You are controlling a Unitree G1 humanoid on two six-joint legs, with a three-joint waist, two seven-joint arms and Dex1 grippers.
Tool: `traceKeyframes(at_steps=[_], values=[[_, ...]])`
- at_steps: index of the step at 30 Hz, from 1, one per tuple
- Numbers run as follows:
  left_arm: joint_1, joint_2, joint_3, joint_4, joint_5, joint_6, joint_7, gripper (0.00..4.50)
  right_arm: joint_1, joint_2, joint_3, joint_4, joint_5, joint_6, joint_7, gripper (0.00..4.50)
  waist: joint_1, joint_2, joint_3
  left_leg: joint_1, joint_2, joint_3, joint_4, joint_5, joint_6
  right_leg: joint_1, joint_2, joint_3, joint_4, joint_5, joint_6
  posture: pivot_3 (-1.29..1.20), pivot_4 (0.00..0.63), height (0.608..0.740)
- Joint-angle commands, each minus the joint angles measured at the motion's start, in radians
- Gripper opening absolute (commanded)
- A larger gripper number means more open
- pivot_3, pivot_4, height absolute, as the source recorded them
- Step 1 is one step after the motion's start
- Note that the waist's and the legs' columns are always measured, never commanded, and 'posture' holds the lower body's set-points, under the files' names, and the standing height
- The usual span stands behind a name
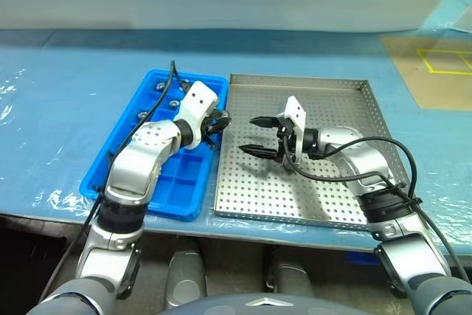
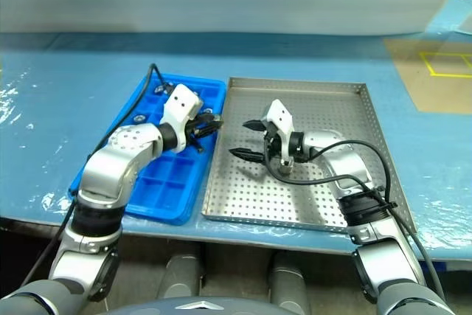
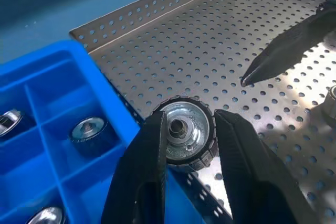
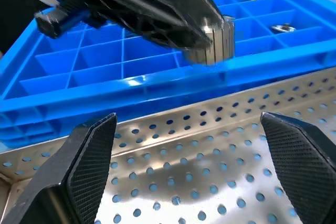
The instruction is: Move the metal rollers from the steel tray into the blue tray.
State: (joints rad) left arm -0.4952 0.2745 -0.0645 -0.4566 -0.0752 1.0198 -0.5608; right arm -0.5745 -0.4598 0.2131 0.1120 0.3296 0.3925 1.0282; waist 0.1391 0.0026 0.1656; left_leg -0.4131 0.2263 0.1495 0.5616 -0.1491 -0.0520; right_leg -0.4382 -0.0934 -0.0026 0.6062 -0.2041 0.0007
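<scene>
We take the steel tray [image 1: 335, 204] as our landmark: a square sheet of perforated metal with low rims, lying on a blue-covered table [image 1: 66, 108]. The blue tray [image 1: 166, 193] lies just beside it on the robot's left, their long edges side by side.

Our left gripper [image 3: 190, 148] is clamped on one metal roller [image 3: 186, 132], a ribbed silvery ring with a hollow centre, held between the two black fingers [image 3: 142, 171]. In the head views this gripper sits above the seam where the blue tray meets the steel tray, the roller raised clear of both. In the right wrist view the same roller [image 4: 216, 40] hangs over the blue tray's near rim, beyond the steel tray's edge.

Our right gripper [image 1: 254, 136] stands with its jaws spread wide and nothing between them. It hovers over the middle of the steel tray, pointing toward the blue tray, a short way from the left gripper and not touching it. One of its fingertips [image 3: 273, 59] shows in the left wrist view above the perforated floor.

Other rollers [image 3: 89, 129] already sit in compartments of the blue tray at its end farthest from the robot, each in its own square. In the left wrist view one more roller [image 3: 331, 103] rests on the steel tray's floor near the right gripper.
</scene>
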Motion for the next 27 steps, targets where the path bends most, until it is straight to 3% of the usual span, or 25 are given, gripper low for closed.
traceKeyframes(at_steps=[1,12,27], values=[[0.046,-0.002,0.047,-0.153,-0.011,0.056,0.075,1.06,-0.038,0.022,0.014,0.017,-0.009,-0.037,0.041,4.5,0.011,0.0,0.0,0.0,0.0,0.0,0.0,0.0,0.0,0.0,0.0,0.0,0.0,0.0,0.0,0.37,0.15,0.74],[0.284,0.077,0.084,-0.396,-0.012,0.074,0.192,1.06,-0.096,0.072,0.038,0.125,-0.053,-0.086,0.124,4.5,0.059,0.0,0.0,-0.002,0.0,-0.001,0.0,0.0,0.0,-0.001,0.0,-0.002,-0.001,0.0,0.0,0.47,0.15,0.74],[0.513,0.019,0.16,-0.554,-0.025,0.148,0.33,1.06,-0.147,0.12,0.048,0.221,-0.092,-0.13,0.197,4.5,0.122,0.0,0.0,-0.002,0.003,-0.002,0.0,0.0,-0.001,-0.001,0.002,0.001,0.0,0.0,0.0,0.56,0.15,0.74]])
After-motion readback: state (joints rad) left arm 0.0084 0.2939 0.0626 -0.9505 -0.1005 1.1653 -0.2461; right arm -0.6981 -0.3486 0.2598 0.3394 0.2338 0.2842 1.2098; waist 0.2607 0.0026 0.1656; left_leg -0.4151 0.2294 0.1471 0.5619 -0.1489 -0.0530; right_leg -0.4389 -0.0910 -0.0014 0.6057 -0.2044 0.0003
